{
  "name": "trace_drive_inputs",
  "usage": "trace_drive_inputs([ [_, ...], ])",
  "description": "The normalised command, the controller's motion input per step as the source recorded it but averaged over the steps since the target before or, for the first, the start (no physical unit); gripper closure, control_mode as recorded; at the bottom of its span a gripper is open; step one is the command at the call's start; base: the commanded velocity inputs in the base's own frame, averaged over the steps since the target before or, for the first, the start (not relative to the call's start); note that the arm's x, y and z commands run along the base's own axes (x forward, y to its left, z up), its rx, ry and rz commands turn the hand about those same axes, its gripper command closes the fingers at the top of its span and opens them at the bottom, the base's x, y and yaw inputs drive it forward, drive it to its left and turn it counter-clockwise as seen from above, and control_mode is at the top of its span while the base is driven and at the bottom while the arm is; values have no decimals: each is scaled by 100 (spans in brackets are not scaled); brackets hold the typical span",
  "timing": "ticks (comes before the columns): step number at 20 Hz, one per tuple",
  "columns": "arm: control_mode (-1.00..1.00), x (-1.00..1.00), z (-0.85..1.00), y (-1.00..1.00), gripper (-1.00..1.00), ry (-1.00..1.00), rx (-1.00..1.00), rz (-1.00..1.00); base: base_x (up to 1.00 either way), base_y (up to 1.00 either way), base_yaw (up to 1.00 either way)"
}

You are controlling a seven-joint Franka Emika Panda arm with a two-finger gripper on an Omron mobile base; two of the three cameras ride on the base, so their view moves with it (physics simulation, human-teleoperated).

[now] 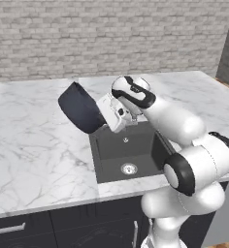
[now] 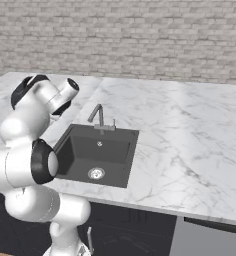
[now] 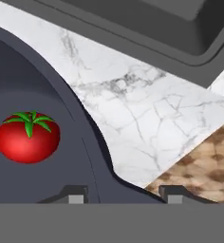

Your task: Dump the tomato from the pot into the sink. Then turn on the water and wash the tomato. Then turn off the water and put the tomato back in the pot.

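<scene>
While you're holding the pot [image 1: 79, 107] up off the counter [image 1: 29, 145] at the sink's [image 1: 131, 152] left edge, you're working the first step: the dump. In the left base view the pot is tipping hard, its dark underside facing the camera and its mouth turning toward the basin. The gripper [image 3: 122, 195] is pinching the pot's short handle, as the hand view is showing. The tomato [image 3: 28, 137] is sitting inside the pot, against the dark inner wall, not out yet. The sink is lying below and to one side, drain [image 1: 129, 169] bare, nothing in the basin that I can see. The faucet [image 2: 97, 116] is standing at the back edge, no water running.

Judging from this, the dump isn't done. Your next move is calling for more tilt, with the mouth well over the basin and not the marble, so the tomato is rolling into the sink and not onto the counter. Keep the pinch firm while tipping; a slipping handle is the risk.
</scene>
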Motion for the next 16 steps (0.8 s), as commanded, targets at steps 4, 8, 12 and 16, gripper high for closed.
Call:
trace_drive_inputs([
  [4, -100, 55, 40, -17, 100, 33, 29, -13, 0, 0, 0],
  [8, -100, 27, 55, -13, 100, 28, 27, -5, 0, 0, 0],
  [12, -100, 12, 56, -8, 100, 20, 25, -3, 0, 0, 0],
  [16, -100, 8, 47, -8, 100, 22, 22, -3, 0, 0, 0],
])
